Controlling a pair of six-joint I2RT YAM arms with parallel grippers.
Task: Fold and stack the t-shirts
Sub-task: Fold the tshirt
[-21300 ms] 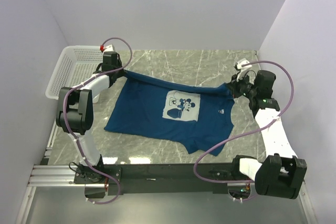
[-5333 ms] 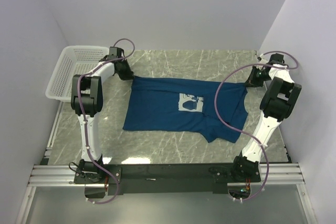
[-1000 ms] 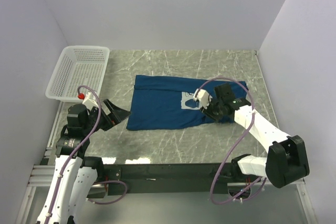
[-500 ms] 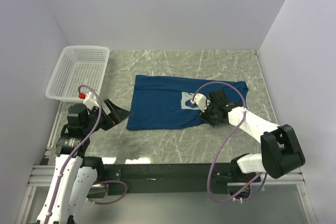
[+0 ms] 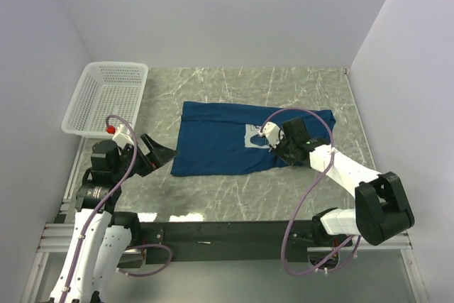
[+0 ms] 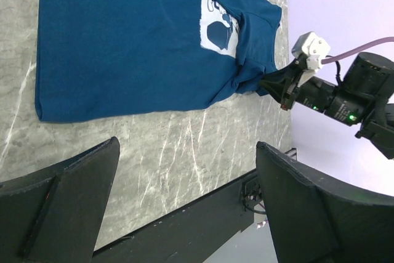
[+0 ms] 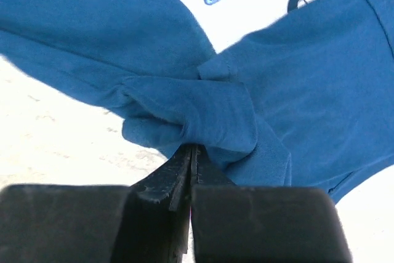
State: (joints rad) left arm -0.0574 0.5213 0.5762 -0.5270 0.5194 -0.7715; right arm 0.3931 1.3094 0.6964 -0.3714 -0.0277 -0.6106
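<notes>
Toward the table's (image 5: pixel 234 196) right edge, your right gripper (image 7: pixel 192 147) clenches the t-shirt's (image 5: pixel 213 140) bunched edge for folding; your left gripper (image 5: pixel 159 155) waits, spread wide.

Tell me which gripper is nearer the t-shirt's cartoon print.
Right. The right gripper pinches the t-shirt at its bunched near edge, close beside the cartoon print; the left gripper sits open off the shirt's left edge, not touching.

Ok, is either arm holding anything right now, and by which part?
Right jaws pinch the navy t-shirt at a bunched fold on its near edge; left jaws stand open, empty.
</notes>
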